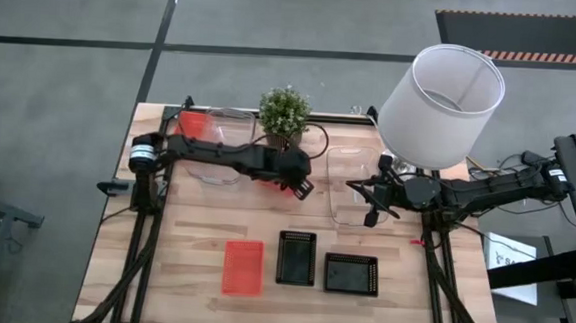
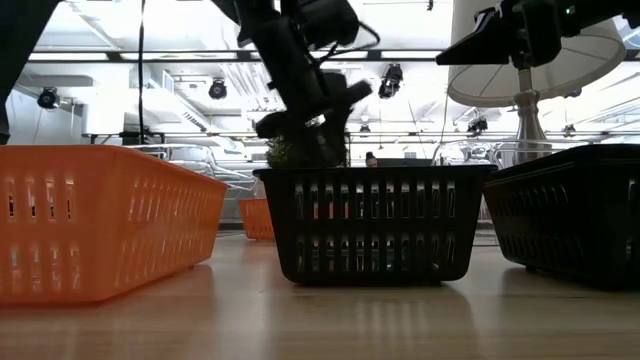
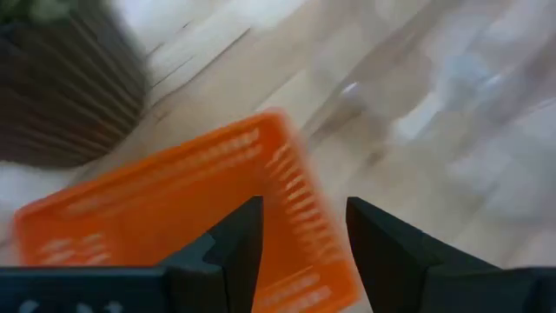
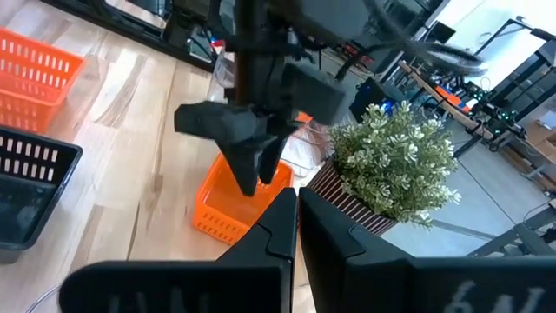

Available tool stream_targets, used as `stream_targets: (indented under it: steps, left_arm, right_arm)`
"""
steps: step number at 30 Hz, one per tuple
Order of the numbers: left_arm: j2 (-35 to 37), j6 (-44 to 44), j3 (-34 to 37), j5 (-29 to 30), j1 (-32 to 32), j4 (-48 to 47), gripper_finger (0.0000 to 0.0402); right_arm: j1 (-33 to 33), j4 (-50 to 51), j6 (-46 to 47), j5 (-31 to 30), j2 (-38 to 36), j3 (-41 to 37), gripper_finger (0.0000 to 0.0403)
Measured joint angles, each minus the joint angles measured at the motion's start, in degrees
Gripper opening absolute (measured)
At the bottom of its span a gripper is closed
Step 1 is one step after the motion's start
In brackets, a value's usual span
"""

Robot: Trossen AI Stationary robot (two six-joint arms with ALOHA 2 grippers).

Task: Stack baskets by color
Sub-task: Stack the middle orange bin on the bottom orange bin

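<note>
My left gripper (image 1: 295,185) reaches to the table's middle, just near the plant, and is part open above a small orange basket (image 4: 233,207). A second orange basket (image 1: 242,267) and two black perforated baskets (image 1: 296,257) (image 1: 351,274) rest flat on the table's near half. One clear basket (image 1: 227,150) stands at the far left with another orange basket (image 1: 195,126) beside it. A second clear basket (image 1: 350,193) lies at the centre right. Above it my right gripper (image 1: 370,212) hangs shut and holds nothing. My left gripper has a short end wall (image 3: 300,217) of the orange basket below its two fingers, one finger (image 3: 236,243) over the basket's inside and the other (image 3: 382,252) outside. The fingers slant down from above. The basket rests flat on the table.
A potted green plant (image 1: 284,113) stands right behind the basket under my left gripper, at the far middle. A white lampshade lamp (image 1: 442,101) rises at the far right beside my right arm. Bare wood lies between the arms and the near row of baskets.
</note>
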State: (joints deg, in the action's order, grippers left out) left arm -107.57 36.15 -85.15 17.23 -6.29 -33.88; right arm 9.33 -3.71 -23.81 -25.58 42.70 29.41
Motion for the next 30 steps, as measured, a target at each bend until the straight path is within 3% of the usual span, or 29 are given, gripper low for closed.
stream_targets:
  steps: [6,17,30]
  left_arm:
    - [-1.2,1.0,1.3,-2.0,-0.5,6.0,0.0167]
    - [-6.1,1.1,1.1,-2.0,-0.7,9.4,0.0276]
    - [-9.9,2.5,1.1,-2.0,-1.7,12.6,0.0269]
  right_arm:
    - [0.0,0.3,-0.4,0.0,-0.2,0.0,0.0009]
    - [0.0,0.5,-1.1,0.0,-0.2,0.0,0.0009]
    - [0.0,0.4,-1.1,0.0,-0.3,-0.2,0.0009]
